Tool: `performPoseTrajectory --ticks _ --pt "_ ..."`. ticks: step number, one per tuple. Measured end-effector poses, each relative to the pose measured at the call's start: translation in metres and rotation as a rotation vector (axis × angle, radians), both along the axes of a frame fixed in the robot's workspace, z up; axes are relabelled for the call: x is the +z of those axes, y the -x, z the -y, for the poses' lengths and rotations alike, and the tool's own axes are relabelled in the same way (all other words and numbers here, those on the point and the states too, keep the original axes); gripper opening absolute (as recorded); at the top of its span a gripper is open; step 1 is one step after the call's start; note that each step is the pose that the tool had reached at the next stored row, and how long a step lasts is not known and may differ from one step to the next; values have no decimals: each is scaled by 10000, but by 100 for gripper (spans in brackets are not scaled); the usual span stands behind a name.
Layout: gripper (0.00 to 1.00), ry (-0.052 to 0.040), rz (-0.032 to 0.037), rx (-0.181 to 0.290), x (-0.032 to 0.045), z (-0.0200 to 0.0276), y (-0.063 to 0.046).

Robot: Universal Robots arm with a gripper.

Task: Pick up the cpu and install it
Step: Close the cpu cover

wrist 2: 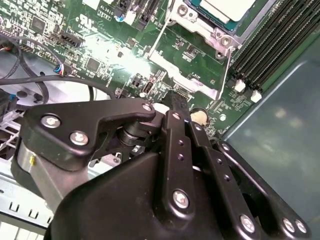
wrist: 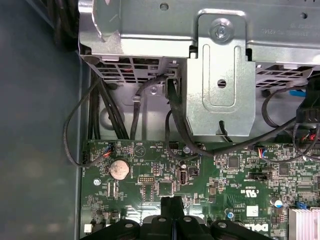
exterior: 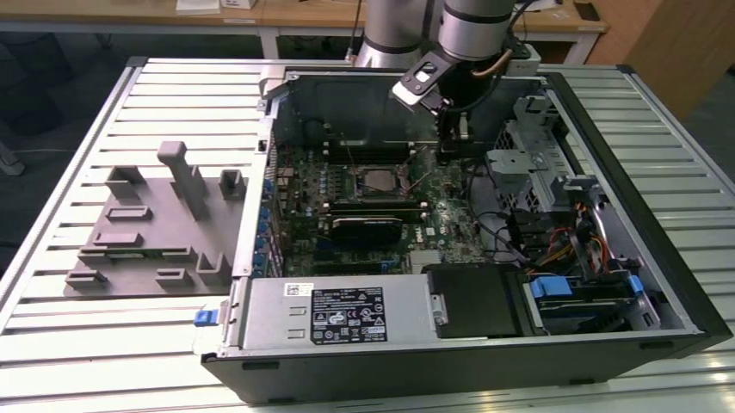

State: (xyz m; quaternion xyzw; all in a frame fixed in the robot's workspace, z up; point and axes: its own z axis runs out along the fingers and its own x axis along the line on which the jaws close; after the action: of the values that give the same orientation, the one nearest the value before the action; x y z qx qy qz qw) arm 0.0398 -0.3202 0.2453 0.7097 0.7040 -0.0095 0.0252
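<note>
While the cpu lies flat in its socket near the middle of the motherboard, silver top up, the gripper hangs just to the exterior view's right of it and slightly farther back. It is apart from the chip and holds nothing. In the second wrist view the cpu sits inside the metal socket frame, with thin wire levers running along two sides of the frame and rows of black memory slots beside it. In both wrist views the black fingers are pressed together tip to tip, with only a thin seam between them, and they point down at bare green board between the socket and the side of the case. Close to the fingertips, the first wrist view shows a round coin battery on the board, and beyond it a folded metal drive cage with black cables looping out from under it. The motherboard lies in an open computer case on its side. A grey power supply box with a white label lies along the near edge. On the exterior view's left, beside the case, a grey moulded fixture with upright posts rests on the slatted metal surface.
</note>
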Motion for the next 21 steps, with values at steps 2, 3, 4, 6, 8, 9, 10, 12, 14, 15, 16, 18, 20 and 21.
performPoseTrajectory --ticks 2,3,4,6,8,9,10,12,14,15,16,18,20,21 --pt "11 0 0 0 0 0 0" --pt "11 -1 0 0 0 0 0" --pt "11 -1 0 0 -1 0 1" --pt "11 -4 1 1 -2 0 21" --pt "11 -2 2 0 -2 0 61" --pt "11 -2 3 0 -2 0 81" --pt "11 -2 3 0 -2 0 101" --pt "11 -2 5 0 -2 0 149" --pt "11 -4 7 0 -2 0 199" --pt "11 -4 7 0 -2 0 221" --pt "11 -4 7 0 -2 0 246" --pt "11 -4 8 0 -2 0 299" --pt "11 -4 11 -1 -2 0 354" --pt "11 -4 12 -1 -2 0 382"
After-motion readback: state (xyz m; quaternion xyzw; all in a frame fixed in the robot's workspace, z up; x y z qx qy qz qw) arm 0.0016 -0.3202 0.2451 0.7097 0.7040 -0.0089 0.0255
